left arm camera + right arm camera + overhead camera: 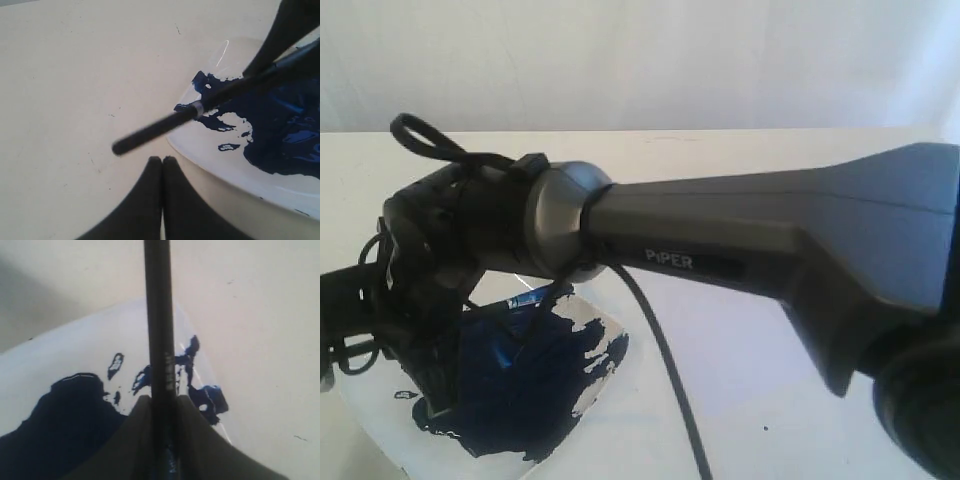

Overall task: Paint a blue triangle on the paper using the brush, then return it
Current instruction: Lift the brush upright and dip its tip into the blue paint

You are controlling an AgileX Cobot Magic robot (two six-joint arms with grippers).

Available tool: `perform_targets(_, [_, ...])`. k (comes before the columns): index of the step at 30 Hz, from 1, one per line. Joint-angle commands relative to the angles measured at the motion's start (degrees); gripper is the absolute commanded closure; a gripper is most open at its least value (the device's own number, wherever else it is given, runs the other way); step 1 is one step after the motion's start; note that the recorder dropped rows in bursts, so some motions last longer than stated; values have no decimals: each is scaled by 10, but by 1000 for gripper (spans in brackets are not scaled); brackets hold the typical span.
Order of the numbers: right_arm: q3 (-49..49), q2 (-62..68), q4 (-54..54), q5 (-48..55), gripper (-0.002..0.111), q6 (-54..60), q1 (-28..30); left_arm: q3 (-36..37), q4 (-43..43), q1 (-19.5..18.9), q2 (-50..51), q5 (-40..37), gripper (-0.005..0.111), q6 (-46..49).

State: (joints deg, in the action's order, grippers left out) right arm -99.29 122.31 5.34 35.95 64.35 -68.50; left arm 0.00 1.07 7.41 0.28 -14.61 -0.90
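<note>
Right end effector [161,402] clamped on long thin black-handled brush [159,315] over navy paint puddle [510,390] at exterior view's seven o'clock; left end effector [162,162] pinched shut.

The exterior camera is sitting high, close against the right arm [740,240]. Both wrist cameras are peering down closely, sharing the brush [160,127]; all three are catching the plate [210,150].

A pale cream desk [770,390] fills the lower part of the exterior view. Its surface is matte and smooth, with a few small dark specks and thin scratches. Behind its far edge stands a plain white backdrop [640,60]. The light is bright, soft and a little washed out.
</note>
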Motion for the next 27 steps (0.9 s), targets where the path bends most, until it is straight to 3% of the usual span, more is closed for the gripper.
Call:
perform_targets(1, [0,-24,30,-27,108,-24,21,0,-6,0,-3,0,107,-4])
perform_targets(15, [0,-57,246,-91,108,-18,68,0,-6,0,-3,0,107,-4])
perform_targets(22, [1,-93,515,-58,108,184,96,0,-5,1,-3,0,107,-4])
perform_targets(27, [1,-98,737,84,108,329,145,0,-5,1,-3,0,107,-4])
